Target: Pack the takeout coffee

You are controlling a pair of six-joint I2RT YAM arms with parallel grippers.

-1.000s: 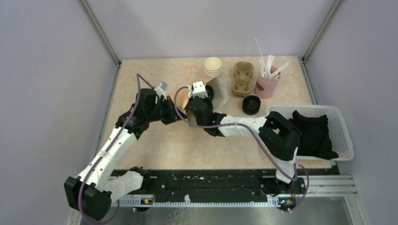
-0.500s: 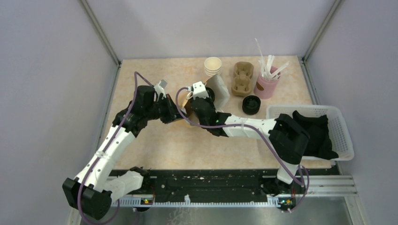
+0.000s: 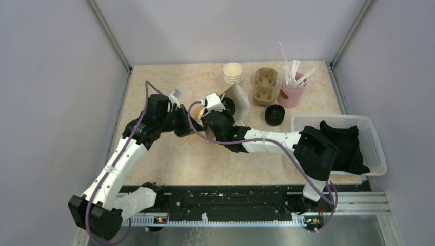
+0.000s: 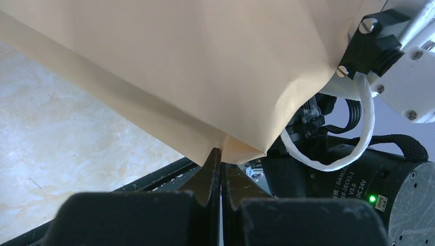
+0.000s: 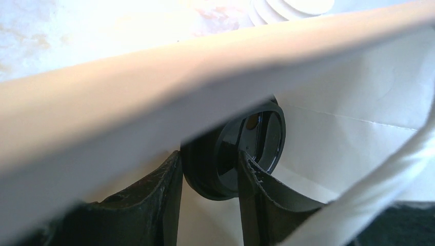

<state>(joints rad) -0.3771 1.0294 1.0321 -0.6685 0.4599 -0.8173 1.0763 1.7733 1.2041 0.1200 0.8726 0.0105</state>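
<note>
1 lidded cup [image 5: 220, 159], 1 paper bag [image 4: 179, 66]

The scene is enclosed by three plain walls of a pale lilac-grey colour: a left wall [image 3: 51, 77], a back wall [image 3: 231, 25] and a right wall [image 3: 395, 61]. In the upper left and the upper right of the top view, two slanted metal posts [image 3: 110, 36] are seen where the walls meet. The middle is filled by a table [image 3: 195, 164] with a beige, marble-like top. Along its lower edge a black rail [image 3: 231, 197] is fixed, and below it a strip of grey metal [image 3: 256, 233] is shown. The light is soft and even. In the left wrist view the same marbled top is seen at the left.
</note>
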